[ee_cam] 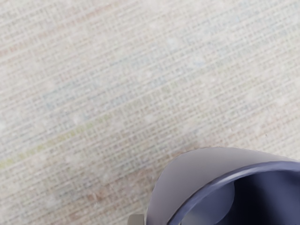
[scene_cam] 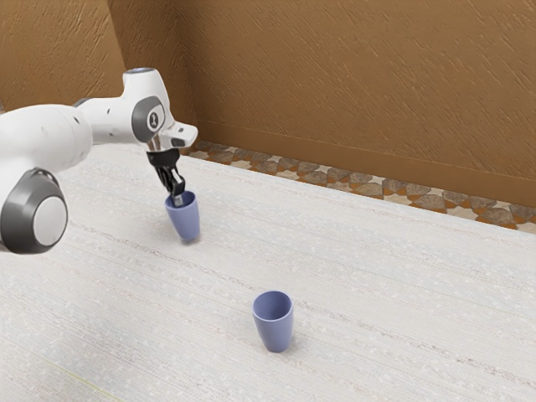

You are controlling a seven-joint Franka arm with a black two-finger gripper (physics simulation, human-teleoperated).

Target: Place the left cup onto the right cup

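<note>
One rim pinched: the nearly closed hand [scene_cam: 177,198] holds the far cup [scene_cam: 186,222]. Lift level, then centre it over the near cup [scene_cam: 273,322].

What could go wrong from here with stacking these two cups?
The tool sits at one edge of the far cup, on its rim, so it may tilt or slip when carried. The near cup stands free and narrows toward its base; an off-centre set-down could knock it over.
</note>
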